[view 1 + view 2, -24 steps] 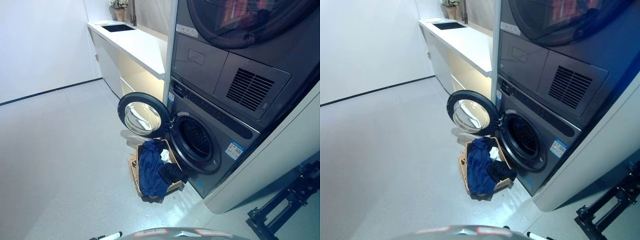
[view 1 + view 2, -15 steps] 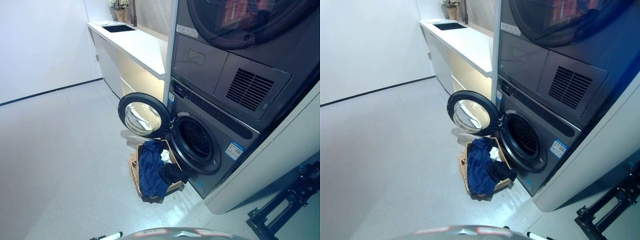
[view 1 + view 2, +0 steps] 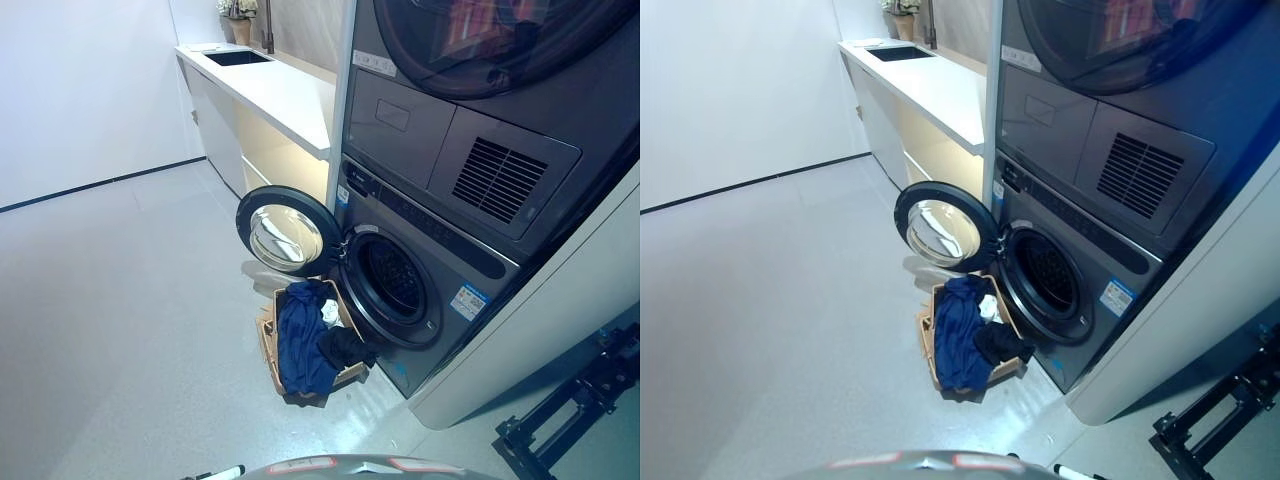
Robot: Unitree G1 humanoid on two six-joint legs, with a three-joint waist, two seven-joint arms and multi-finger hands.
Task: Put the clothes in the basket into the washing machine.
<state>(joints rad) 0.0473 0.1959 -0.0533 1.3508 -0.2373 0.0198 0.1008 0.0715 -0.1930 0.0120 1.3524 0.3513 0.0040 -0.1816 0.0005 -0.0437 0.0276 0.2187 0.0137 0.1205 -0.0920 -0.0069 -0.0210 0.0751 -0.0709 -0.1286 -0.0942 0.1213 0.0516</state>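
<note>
Since the earlier frames almost nothing has moved: the basket, the clothes and the washer door sit where they did, and only the white-tipped sliver at the bottom edge of the left eye view has slipped a little lower.

The washing machine (image 3: 420, 275) stands at about 3 o'clock of the scene, under a second dark machine (image 3: 480, 90) stacked on top. Its round door (image 3: 285, 232) is swung wide open toward 9 o'clock, and the drum opening (image 3: 392, 280) shows dark and bare.

The basket (image 3: 268, 345), a low tan one, rests on the floor (image 3: 120, 300) just below the open door and touching the front of the washer, at roughly 7 to 8 o'clock of the drum. In it lie the clothes: a blue garment (image 3: 298, 335) draped lengthwise and spilling over the near rim, a dark piece (image 3: 343, 348) on the washer side, and a small white item (image 3: 329, 311) between them.

A white tabletop (image 3: 275, 90) with a sink (image 3: 236, 57) runs off toward 10 to 11 o'clock.

Neither hand shows clearly, so I cannot tell how the fingers stand.
</note>
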